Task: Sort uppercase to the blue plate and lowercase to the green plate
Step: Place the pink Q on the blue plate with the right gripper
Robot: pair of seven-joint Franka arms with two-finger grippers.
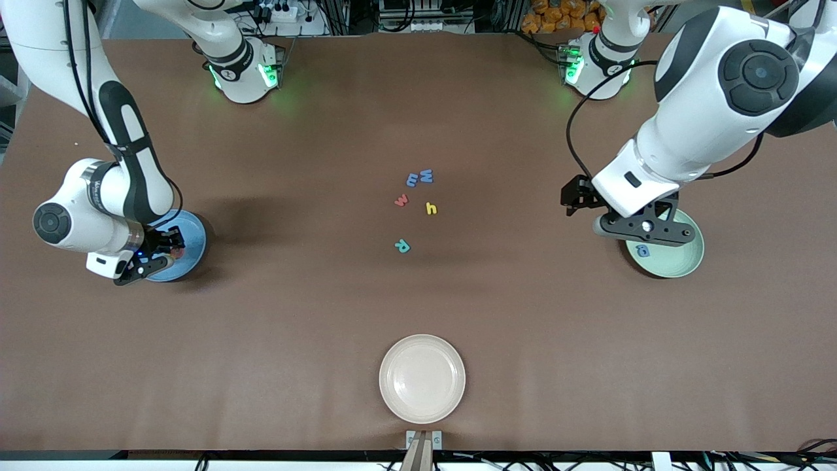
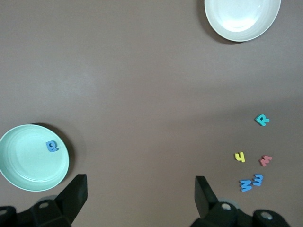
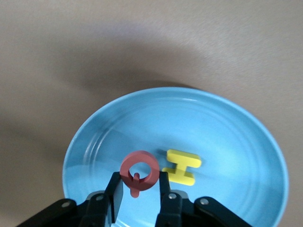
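Note:
My right gripper (image 3: 139, 178) (image 1: 171, 252) is opening to release the red Q (image 3: 140, 157), low over the blue plate (image 3: 227, 142) (image 1: 195, 230). A yellow H (image 3: 182, 166) lies in that plate. My left gripper (image 2: 140, 184) (image 1: 644, 227) hangs open and empty by the rim of the green plate (image 1: 686, 258) (image 2: 23, 165), which holds a blue a (image 1: 643, 250) (image 2: 52, 146). Mid-table lie a blue W (image 1: 426, 175), blue m (image 1: 412, 179), red w (image 1: 401, 200), yellow h (image 1: 431, 209) and teal R (image 1: 403, 246).
A cream-white plate (image 1: 422, 378) (image 2: 241, 19) sits near the table's front edge, nearer the front camera than the loose letters. Both arm bases stand along the back edge.

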